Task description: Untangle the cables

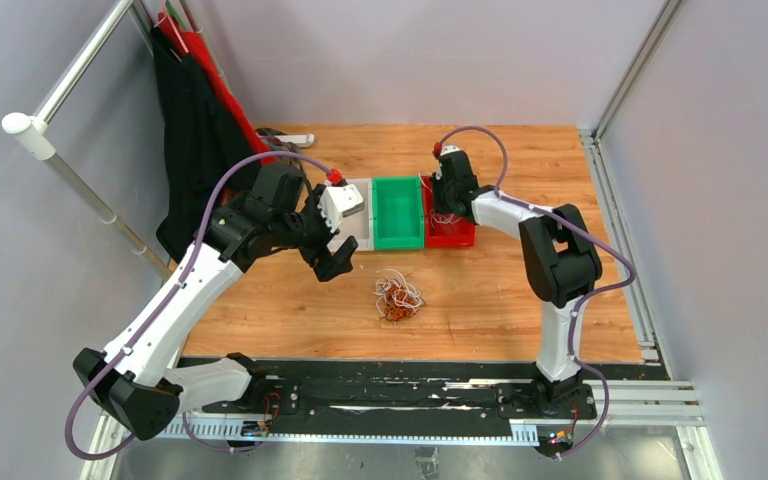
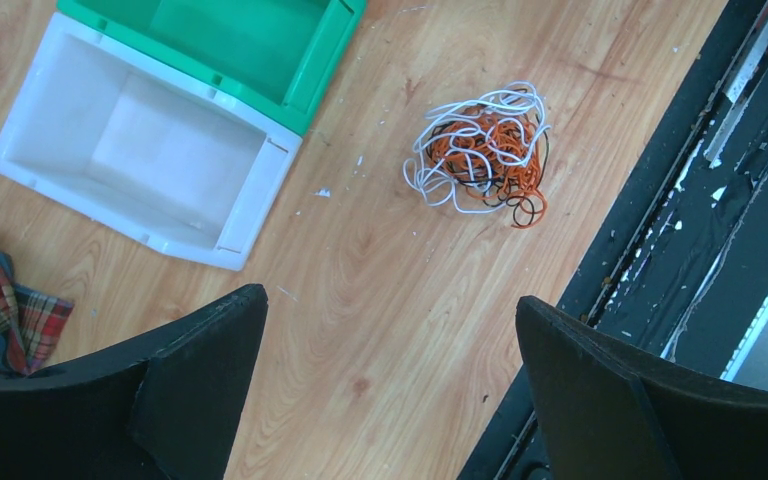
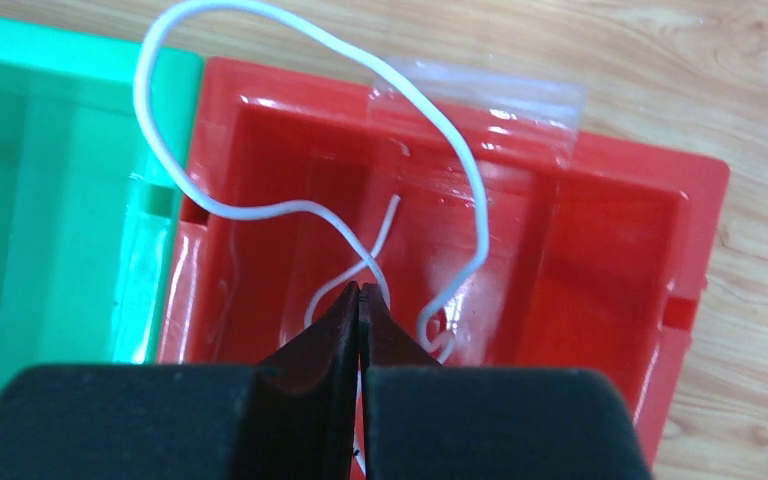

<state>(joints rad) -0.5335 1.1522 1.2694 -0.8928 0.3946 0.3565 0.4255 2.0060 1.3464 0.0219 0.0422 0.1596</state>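
The right gripper [image 3: 358, 292] is over the red bin [image 3: 600, 250], which touches the green bin [image 3: 60, 200] on its right side. Its jaws are pressed together on a white cable [image 3: 260, 208]. The right wrist view shows the cable's loop arching over the shared rim, and a strip of clear tape at the red bin's far wall. The tangle of cables [image 1: 398, 298] (orange, white and black) lies on the table [image 1: 500, 300] nearer the arm bases than the green bin, apart from it. The left gripper [image 2: 390, 305] hovers with its jaws wide apart and empty. Its camera shows the white bin [image 2: 130, 150] touching the green bin's left side, and a plaid cloth [image 2: 0, 310] beyond it.
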